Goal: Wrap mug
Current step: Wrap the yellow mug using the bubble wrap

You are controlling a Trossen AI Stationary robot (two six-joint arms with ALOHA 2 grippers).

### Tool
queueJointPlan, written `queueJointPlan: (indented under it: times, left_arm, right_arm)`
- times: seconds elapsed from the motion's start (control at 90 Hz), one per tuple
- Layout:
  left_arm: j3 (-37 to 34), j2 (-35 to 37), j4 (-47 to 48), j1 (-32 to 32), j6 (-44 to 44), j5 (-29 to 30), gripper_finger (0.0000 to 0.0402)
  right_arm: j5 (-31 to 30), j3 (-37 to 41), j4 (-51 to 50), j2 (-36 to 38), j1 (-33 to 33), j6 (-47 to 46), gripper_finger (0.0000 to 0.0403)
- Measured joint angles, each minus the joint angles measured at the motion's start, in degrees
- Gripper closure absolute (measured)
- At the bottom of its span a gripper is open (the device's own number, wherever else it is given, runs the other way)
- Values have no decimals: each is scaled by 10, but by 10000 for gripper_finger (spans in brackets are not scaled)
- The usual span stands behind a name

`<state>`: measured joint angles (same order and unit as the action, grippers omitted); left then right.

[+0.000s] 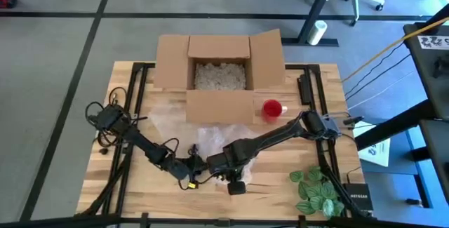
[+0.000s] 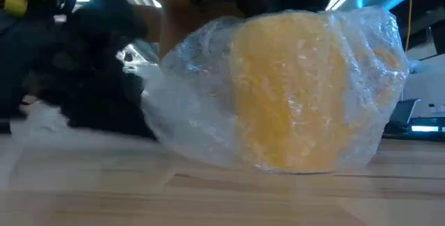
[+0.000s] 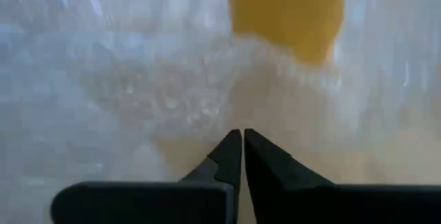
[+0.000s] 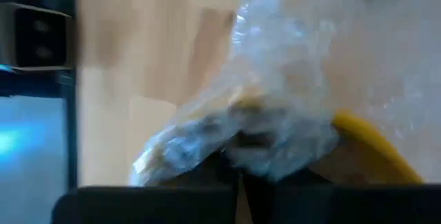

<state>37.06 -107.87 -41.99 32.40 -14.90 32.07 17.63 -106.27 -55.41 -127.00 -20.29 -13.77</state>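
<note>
Our right gripper [image 1: 223, 166] sits at the near middle of the table [image 1: 280, 186], its fingers pinched onto the wrap [image 1: 203, 138], and our left gripper [image 1: 197, 166] is just beside it on the left, fingertips together.

From the high view, both arms reach in toward that near-middle spot. The clear wrap spreads from there toward the box [image 1: 219, 69] at the far side, which stands open with pale filler inside. A red cup [image 1: 271, 108] stands just right of the box front, and a green plant [image 1: 318, 193] lies at the near right. We cannot see the mug itself here; the arms cover it.

In the low view the mug [image 2: 288, 94] is yellow, resting on the table and already covered by wrap [image 2: 201, 108] over its top and both sides. A loose flap trails off to the left toward a dark arm.

In the left wrist view our fingertips [image 3: 231, 151] meet with nothing clearly between them; the mug [image 3: 286, 10] stands just beyond, wrap [image 3: 138, 79] bunched in front of it.

In the right wrist view a gathered wad of wrap [image 4: 269, 138] is caught at our fingers, with the mug's yellow edge [image 4: 375, 145] showing beside it.

We judge the wrapping well under way: the mug is covered, but loose ends remain to be folded in, and whether the underside is covered we cannot tell.
</note>
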Motion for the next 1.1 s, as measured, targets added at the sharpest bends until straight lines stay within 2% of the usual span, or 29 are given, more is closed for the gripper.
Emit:
queueJointPlan:
  times: [0.189,0.311,0.556,1.1]
  left_arm:
    - [1,1,-126,-1,42,-5,402]
    - [2,1,-169,0,60,-36,402]
    - [2,2,-170,2,34,-63,402]
    - [3,3,-170,14,34,-64,402]
  right_arm:
    - [0,0,16,-1,0,1,403]
    - [0,0,17,-1,0,1,403]
    - [0,0,18,-1,0,-12,403]
    - [-8,0,5,39,0,-54,403]
